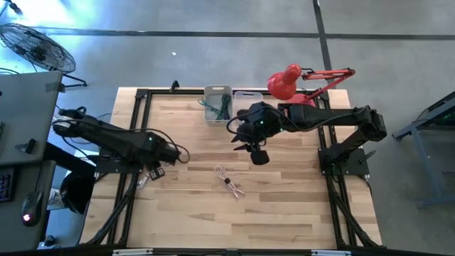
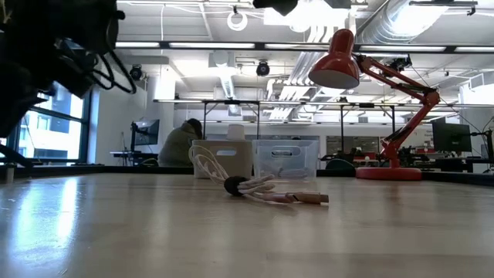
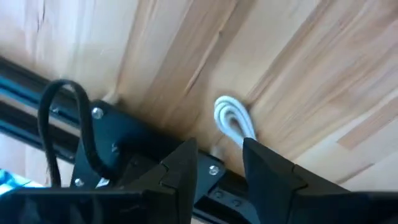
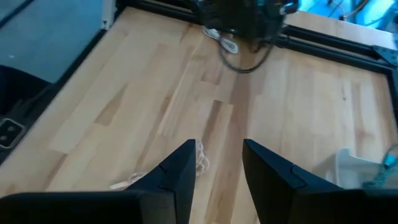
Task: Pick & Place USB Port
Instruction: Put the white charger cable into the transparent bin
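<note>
A bundled pale USB cable (image 1: 229, 181) with a dark tie lies flat on the middle of the table, also seen in the low view (image 2: 262, 189). My right gripper (image 1: 257, 153) hovers open above the table, just far-right of the bundle; its wrist view (image 4: 217, 155) shows part of the cable (image 4: 200, 160) beside one finger. My left gripper (image 1: 153, 171) is open, low at the table's left edge by the black frame rail. A second white coiled cable (image 3: 233, 118) lies on the wood just ahead of its fingers (image 3: 219, 158) and shows in the high view (image 1: 144, 182).
Two small bins stand at the far edge: a pale one holding cables (image 1: 218, 104) and a clear one (image 1: 246, 99). A red desk lamp (image 1: 286, 82) stands at the far right. Black frame rails (image 1: 135, 128) border the table. Bare wood lies toward the near edge.
</note>
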